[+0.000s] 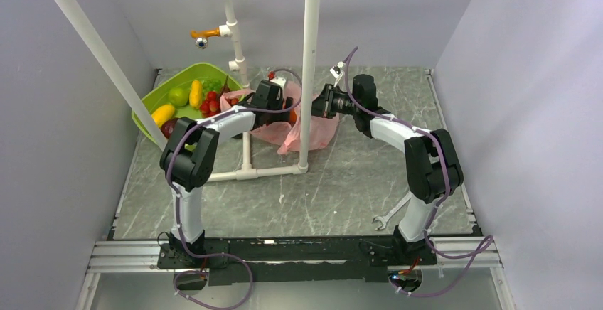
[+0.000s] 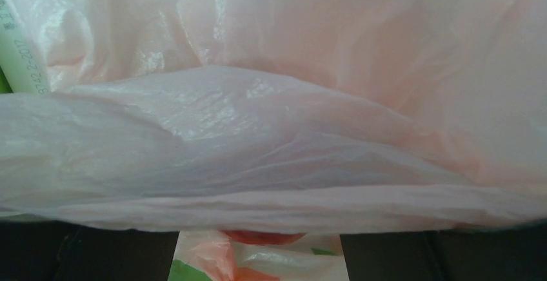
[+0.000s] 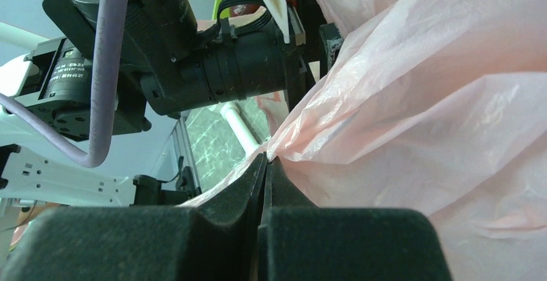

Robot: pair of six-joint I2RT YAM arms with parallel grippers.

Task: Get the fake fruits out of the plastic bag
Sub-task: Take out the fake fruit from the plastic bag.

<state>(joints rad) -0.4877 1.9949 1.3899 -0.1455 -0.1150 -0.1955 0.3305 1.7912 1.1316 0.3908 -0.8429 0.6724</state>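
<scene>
Foreground: right hand (image 3: 266,165) clenched on a fold of the plastic bag (image 3: 419,133), which lies at the far middle of the bench (image 1: 341,182) between both arms; left hand (image 2: 258,258) released, fingers spread against the bag's film. Beneath it shows a red shape, possibly one of the fake fruits (image 2: 261,236).

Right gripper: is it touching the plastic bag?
Touching. The right wrist view shows the right gripper shut on a fold of the plastic bag, film pinched in its closed jaws.
</scene>
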